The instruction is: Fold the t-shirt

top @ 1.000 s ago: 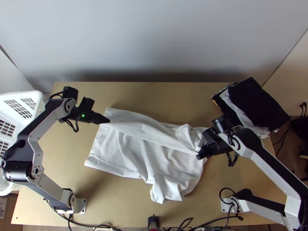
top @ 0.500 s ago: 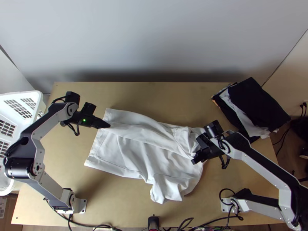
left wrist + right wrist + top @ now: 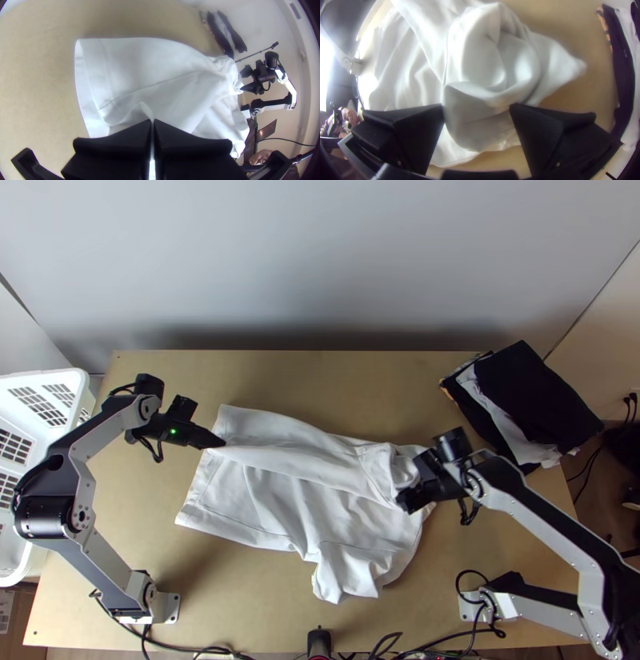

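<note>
The white t-shirt (image 3: 308, 488) is spread part-folded across the table (image 3: 320, 380), its far right end bunched. A fold is pinched by the closed left hand (image 3: 152, 120); nothing is gripped by the wide-open right hand (image 3: 477, 106). Light, limp handling is expected; the bunched layers are best taken together, deeply.

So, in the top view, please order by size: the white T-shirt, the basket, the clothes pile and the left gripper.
1. T-shirt
2. Basket (cut off by view's edge) and clothes pile: too alike to rank
3. Left gripper
</note>
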`<state>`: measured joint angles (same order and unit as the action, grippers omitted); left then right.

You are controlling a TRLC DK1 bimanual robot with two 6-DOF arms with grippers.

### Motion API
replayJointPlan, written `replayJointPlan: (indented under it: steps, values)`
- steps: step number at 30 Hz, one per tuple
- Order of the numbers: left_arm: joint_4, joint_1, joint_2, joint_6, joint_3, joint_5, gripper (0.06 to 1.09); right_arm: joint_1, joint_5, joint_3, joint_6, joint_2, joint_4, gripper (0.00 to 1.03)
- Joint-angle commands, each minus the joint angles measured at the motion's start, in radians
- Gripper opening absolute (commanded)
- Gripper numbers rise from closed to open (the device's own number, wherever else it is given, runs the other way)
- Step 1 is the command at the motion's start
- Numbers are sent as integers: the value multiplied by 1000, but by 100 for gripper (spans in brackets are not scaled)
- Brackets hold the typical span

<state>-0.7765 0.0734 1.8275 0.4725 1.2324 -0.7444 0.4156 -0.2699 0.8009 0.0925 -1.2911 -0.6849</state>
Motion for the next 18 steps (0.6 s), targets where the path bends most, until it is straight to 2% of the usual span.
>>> replayJointPlan:
  steps: [1,9,18]
  values:
    - [-4,5,7,9,-2,-1,9,-89,-3,192,29,15,-42,91]
    - [-4,-1,6,9,-4,0,9,-110,-81,474,-218,-297,-137,90]
    - [-4,-1,4,9,-5,0,9,-104,-137,523,-304,-456,-173,90]
